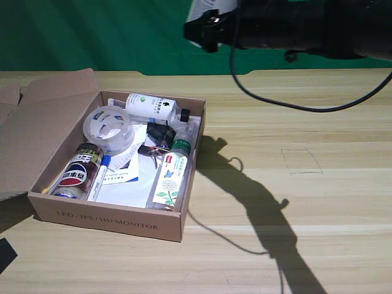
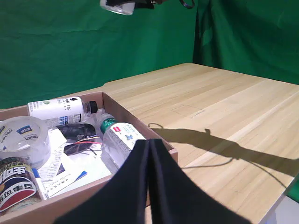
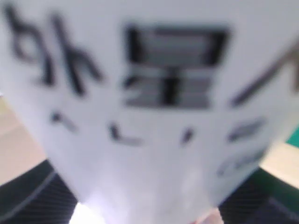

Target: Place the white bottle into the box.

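Observation:
The white bottle [image 3: 154, 116] fills the right wrist view, a white wall with dark printed text, held close against the camera. In the exterior view only a pale part of the white bottle [image 1: 199, 9] shows at the top edge. There my right gripper [image 1: 211, 30] is shut on it, high above the far right corner of the box [image 1: 110, 223]. In the left wrist view the bottle [image 2: 119, 5] hangs at the top, above the box [image 2: 122, 108]. The brown cardboard box lies open with its flap [image 1: 43, 122] folded out to the exterior view's left.
Inside the box are another white bottle with a green mark [image 1: 150, 107], a tape roll [image 1: 108, 127], a cola can [image 1: 76, 171], a clear green-capped bottle [image 1: 171, 174] and papers. A cable [image 1: 275, 98] droops from the arm. A pencilled rectangle [image 1: 301, 161] marks the table. The parked black gripper [image 2: 147, 186] fills the left wrist view's foreground.

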